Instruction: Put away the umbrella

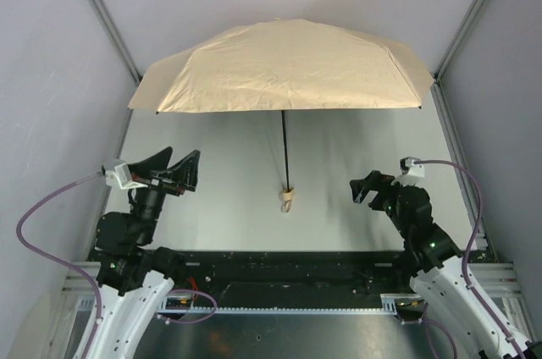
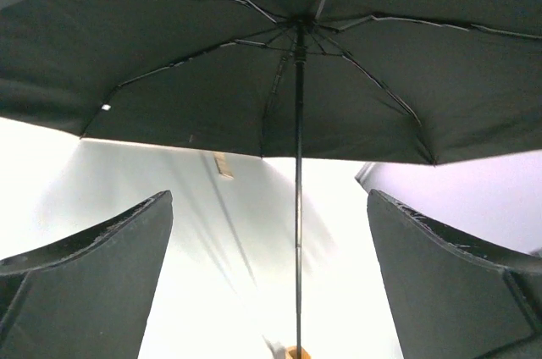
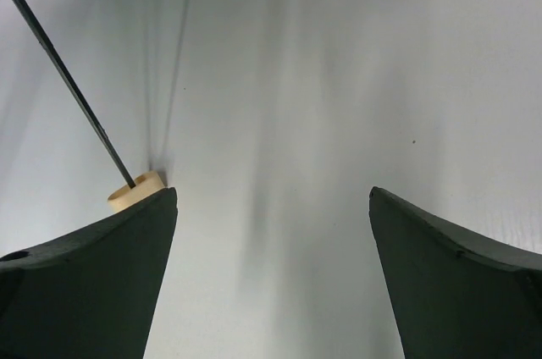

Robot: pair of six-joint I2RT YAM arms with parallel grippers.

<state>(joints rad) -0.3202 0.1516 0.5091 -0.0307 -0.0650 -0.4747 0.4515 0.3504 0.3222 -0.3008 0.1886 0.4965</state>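
— Well, where does the umbrella (image 1: 284, 67) sit on the worktop (image 1: 212, 207)?

— Fully open, at the far end. Its beige canopy (image 1: 254, 63) spans almost the whole width of the worktop, with the top facing the overhead camera.

— And the two arms?

— Both are on the near side, well apart from the canopy. The left pincer (image 1: 176, 166) hangs left of centre and the right pincer (image 1: 366, 191) right of centre. Neither touches anything.

— Are they clenched?

— No, both are released. Each wrist view shows its two dark fingers (image 2: 93, 291) spread wide with only bare gap between them, and nothing is held.

— What lies between them?

— The thin black shaft (image 1: 285, 151). It runs from under the canopy straight toward the near edge, about midway between the pincers. The left wrist view looks up along it to the dark underside and the ribs.

— And the handle (image 1: 288, 199)?

— Small and tan, at the shaft's near end, apparently resting on the worktop. In the right wrist view it peeks out just beside the left-hand finger (image 3: 93, 283), outside the gap.
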